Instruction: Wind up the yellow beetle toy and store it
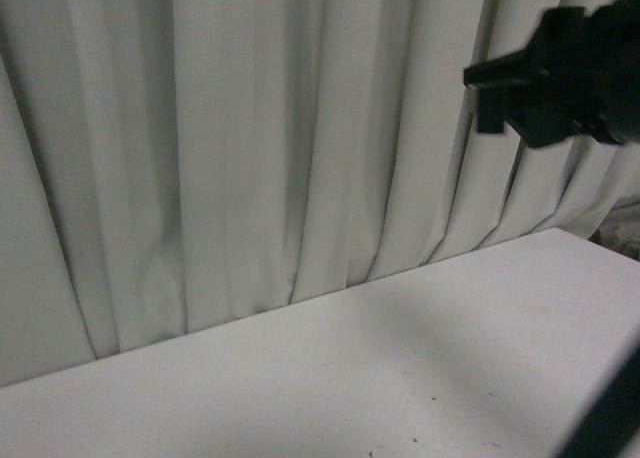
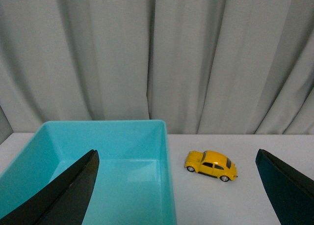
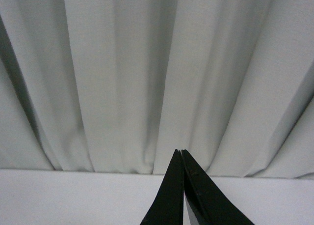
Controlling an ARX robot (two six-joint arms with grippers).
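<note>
Yellow beetle toy (image 2: 211, 165) parked on the table (image 2: 245, 195) beside the bin (image 2: 164, 136), neither arm touching it

Front view: the right arm (image 1: 560, 73) is up high on the right, a black chunk in front of the pale curtain (image 1: 250, 128) and well above the tabletop; can't tell its claw state from here. Left wrist view: the left gripper (image 2: 176, 155) looks down at a slant, its two dark fingers (image 2: 73, 190) spread wide with nothing in them. The toy stands on its wheels just outside the open turquoise bin, clear of both fingers. Right wrist view: the right gripper (image 3: 180, 154) faces the curtain over the table's far edge, fingers pinched together to a point, gripping nothing.
</note>
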